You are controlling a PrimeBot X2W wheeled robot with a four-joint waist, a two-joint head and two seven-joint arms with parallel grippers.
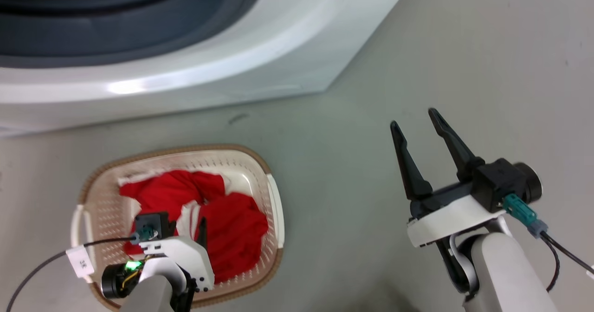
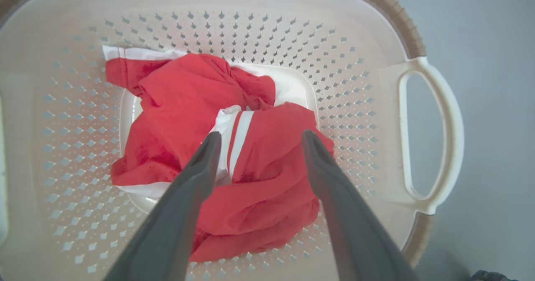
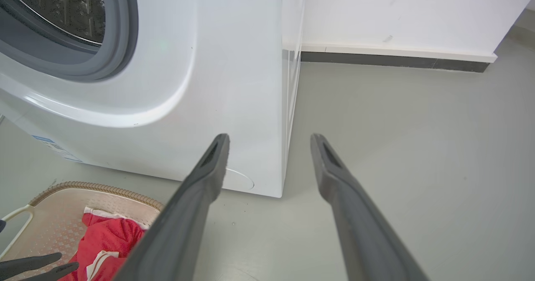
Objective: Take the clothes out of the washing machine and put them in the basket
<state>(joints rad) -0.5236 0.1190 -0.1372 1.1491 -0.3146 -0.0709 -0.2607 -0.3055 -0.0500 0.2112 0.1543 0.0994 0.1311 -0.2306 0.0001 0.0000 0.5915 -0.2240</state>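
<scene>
1. Left wrist view: look at 12 o'clock from the left gripper (image 2: 258, 136) for the clothes (image 2: 184, 101), heaped red with white stripes on the bottom of the basket (image 2: 401, 26). Read the jaws as wide apart and clasping nothing, tips over the heap; touching it or just clear, cannot tell.
2. Judge the step in hand as letting go and drawing back after a drop. Lift straight up along the fingers, without closing, so as not to snag a fold and drag it back out.
3. Check both tips for clinging fabric before swinging away.
4. In the head view, find the washing machine (image 1: 209, 70) from 10 to 12 o'clock, the basket at 8 o'clock just in front of it, and the right gripper (image 1: 413, 118) at 3 o'clock above the floor (image 1: 348, 163), fingers parted and empty.
5. Peer into the drum (image 3: 62, 5) at 10 o'clock in the right wrist view before calling the job finished; too little of it visible to rule out leftovers.
6. For writing, note the white tag (image 1: 83, 262) at 8 o'clock in the head view, beside the left wrist, marked something like "3K". Treat the blue sticker (image 3: 54, 146) low on the machine as too small to read. No brand name legible anywhere.
</scene>
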